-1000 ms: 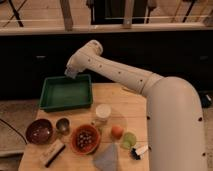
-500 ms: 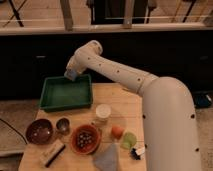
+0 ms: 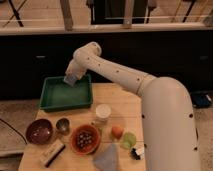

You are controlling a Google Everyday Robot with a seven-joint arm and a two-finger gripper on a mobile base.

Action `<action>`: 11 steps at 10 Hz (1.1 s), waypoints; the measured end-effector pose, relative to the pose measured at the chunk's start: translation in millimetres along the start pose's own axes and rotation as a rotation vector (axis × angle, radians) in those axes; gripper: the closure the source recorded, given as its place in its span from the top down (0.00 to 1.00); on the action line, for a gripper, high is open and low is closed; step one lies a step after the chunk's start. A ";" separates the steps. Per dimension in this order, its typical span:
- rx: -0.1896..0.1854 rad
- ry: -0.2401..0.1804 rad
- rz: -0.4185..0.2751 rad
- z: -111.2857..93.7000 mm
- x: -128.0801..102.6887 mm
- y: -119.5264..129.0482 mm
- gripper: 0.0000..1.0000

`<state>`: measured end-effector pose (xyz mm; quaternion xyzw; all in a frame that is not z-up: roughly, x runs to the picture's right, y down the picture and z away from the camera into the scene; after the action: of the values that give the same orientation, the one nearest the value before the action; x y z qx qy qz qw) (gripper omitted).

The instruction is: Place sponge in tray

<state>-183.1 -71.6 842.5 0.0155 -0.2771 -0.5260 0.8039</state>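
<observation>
Above the far rim of the one green plastic tray point(image 3: 60, 96), the gripper point(image 3: 72, 77) clasps the single soft, rectangular sponge point(image 3: 70, 81) (nearer: two round bowls, a brown bowl point(image 3: 39, 131) and an orange bowl point(image 3: 85, 138), and one metal cup point(image 3: 62, 125)).

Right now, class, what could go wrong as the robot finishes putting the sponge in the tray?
1. The gripper holds the sponge over the middle of the back edge of the tray, so a release may land it on the rim.
2. Pulling back low, the arm could knock the white container beside the tray.
</observation>
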 end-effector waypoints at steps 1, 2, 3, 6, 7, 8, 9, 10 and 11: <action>-0.018 -0.035 0.020 12.1 -12.1 12.8 0.00; -0.024 -0.048 0.031 15.9 -15.1 18.2 0.00; -0.031 -0.062 0.041 22.0 -19.1 24.5 0.00; -0.060 -0.108 0.085 45.4 -29.9 48.9 0.00; -0.068 -0.119 0.100 52.3 -31.8 56.0 0.00; -0.074 -0.126 0.110 56.9 -33.2 60.2 0.00; -0.077 -0.133 0.120 61.3 -34.9 63.7 0.00; -0.079 -0.139 0.131 64.5 -36.5 65.8 0.00; -0.085 -0.147 0.141 67.9 -38.0 69.0 0.00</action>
<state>-167.8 9.8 905.5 -0.0766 -0.3133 -0.4793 0.8163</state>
